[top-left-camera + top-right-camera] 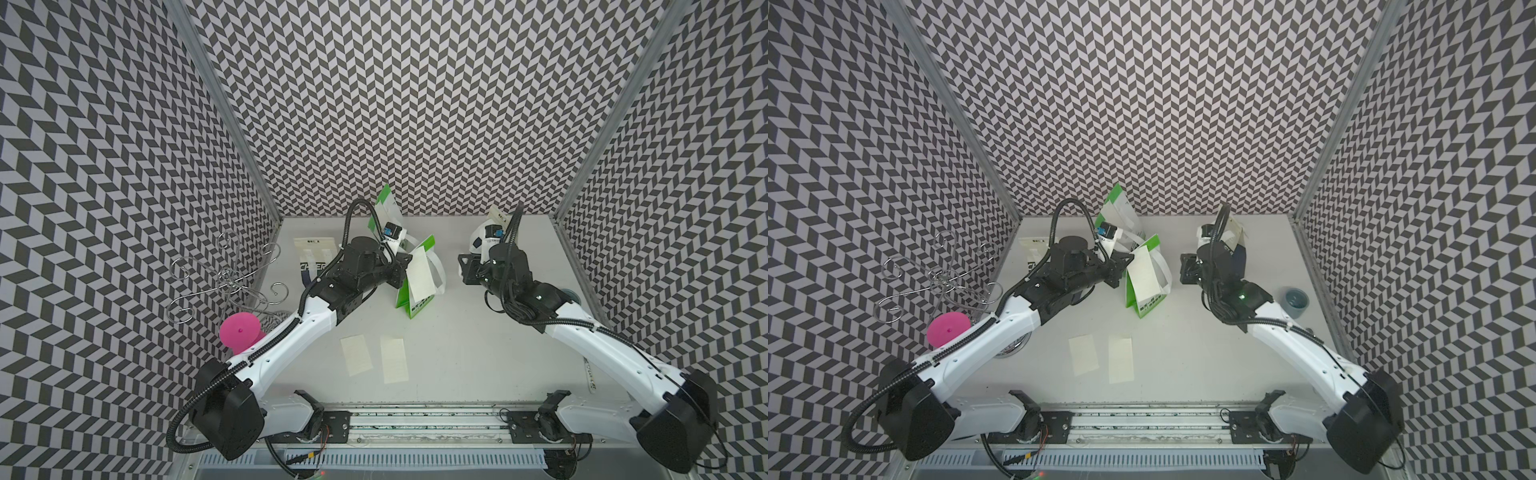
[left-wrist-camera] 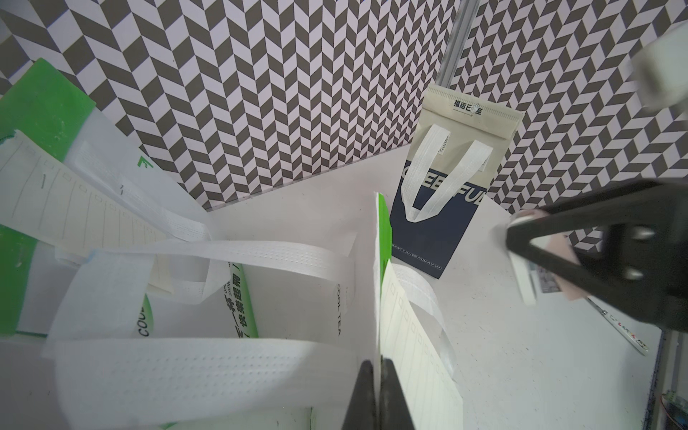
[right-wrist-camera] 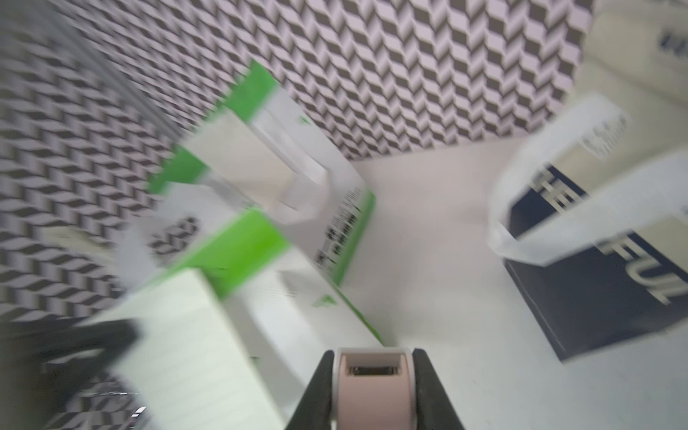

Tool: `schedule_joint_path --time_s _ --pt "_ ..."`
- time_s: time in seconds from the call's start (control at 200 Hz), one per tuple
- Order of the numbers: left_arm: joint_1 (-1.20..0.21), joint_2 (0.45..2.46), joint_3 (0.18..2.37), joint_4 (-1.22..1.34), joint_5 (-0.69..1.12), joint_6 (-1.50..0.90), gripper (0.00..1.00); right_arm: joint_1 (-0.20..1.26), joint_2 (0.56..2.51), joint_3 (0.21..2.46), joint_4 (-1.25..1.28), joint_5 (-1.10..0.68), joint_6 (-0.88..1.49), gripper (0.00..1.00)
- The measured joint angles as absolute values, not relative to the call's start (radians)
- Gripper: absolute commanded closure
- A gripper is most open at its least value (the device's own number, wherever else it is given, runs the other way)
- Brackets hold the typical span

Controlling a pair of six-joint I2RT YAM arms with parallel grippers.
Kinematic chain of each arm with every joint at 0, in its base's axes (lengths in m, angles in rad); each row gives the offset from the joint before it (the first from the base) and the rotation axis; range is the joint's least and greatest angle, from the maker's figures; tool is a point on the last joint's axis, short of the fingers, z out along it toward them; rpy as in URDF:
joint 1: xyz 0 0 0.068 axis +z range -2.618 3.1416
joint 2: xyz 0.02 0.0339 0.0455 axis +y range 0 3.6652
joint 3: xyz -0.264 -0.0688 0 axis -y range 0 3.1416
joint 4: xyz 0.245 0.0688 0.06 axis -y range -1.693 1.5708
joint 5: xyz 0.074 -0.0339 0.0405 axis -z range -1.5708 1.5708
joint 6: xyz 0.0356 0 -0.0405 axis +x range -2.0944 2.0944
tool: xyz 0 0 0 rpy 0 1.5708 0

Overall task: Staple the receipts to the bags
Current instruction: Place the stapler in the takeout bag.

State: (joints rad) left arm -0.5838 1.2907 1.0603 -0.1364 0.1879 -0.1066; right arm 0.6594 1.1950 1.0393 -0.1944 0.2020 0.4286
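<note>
My left gripper (image 2: 376, 391) is clamped on the top edge of the near green bag (image 1: 417, 305), pinning a receipt (image 1: 419, 270) against its face; my right gripper (image 3: 374, 353) grasps a pink stapler (image 3: 372, 394), held apart from that bag on its right; the far green bag (image 1: 384, 205) stands behind, bearing its own slip (image 2: 74, 208); two loose receipts (image 1: 356, 355) lie flat on the table (image 1: 478, 353) nearer my base; a navy bag (image 2: 439, 223) stands at the back right.

White table (image 1: 478, 340) — 2 receipts (image 1: 356, 355) flat side by side, bluish cup (image 1: 1296, 302).
</note>
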Motion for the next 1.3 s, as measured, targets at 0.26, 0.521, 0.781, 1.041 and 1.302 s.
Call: schedule_joint_path --time_s 0.26,0.521,0.781,1.041,1.302 --pt "-0.613 1.291 1.06 -0.135 0.168 -0.106 1.0 0.723 1.224 1.035 0.177 0.124 0.377 0.92" --pt "-0.63 1.29 1.059 -0.131 0.142 -0.105 1.0 0.723 1.375 1.038 0.365 0.036 0.368 0.94" --pt "-0.643 1.291 1.058 -0.129 0.134 -0.102 1.0 0.723 1.444 1.071 0.411 0.006 0.37 0.93" --pt "-0.646 1.29 1.058 -0.13 0.131 -0.101 1.0 0.723 1.459 1.101 0.429 0.007 0.368 0.94" --pt "-0.648 1.29 1.058 -0.129 0.13 -0.098 1.0 0.723 1.496 1.103 0.427 0.007 0.366 0.94"
